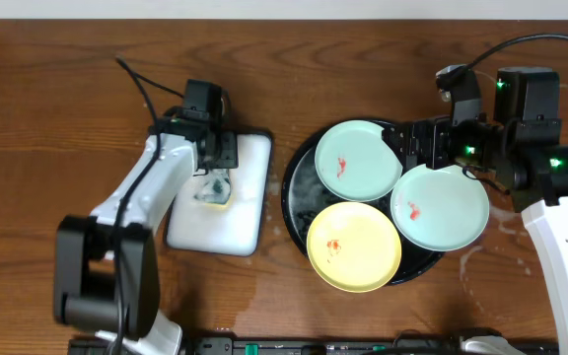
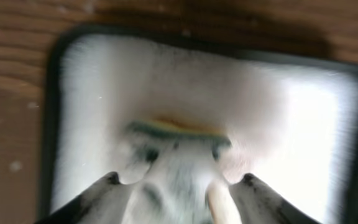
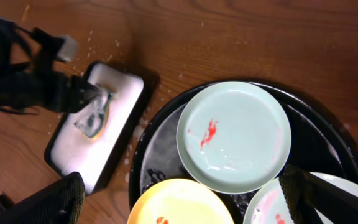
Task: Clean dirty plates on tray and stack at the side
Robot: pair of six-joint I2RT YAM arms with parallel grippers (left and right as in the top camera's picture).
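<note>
As the L claw hangs over the green sponge in the foamy white dish, jaws spread wider than the sponge and gripping nothing (view is blurred), the three red-stained plates sit unwashed on the black tray at desk centre-right: upper mint plate, right mint plate, yellow plate. R claw hovers wide open and empty by the tray's upper-right part, just beside both mint plates. Risks, as judged: the sponge looks soaked and soft, so a shallow pinch could squeeze it out of the jaws or skid the dish across the desk. Plates crowd each other, rims touching or overlapping, w/ the yellow and right mint ones reaching out to the tray rim. Lifting one by its thin wet edge could drag or tip a neighbour, or let it slip back onto the tray. Two arms working over one tray also invites a clash.
</note>
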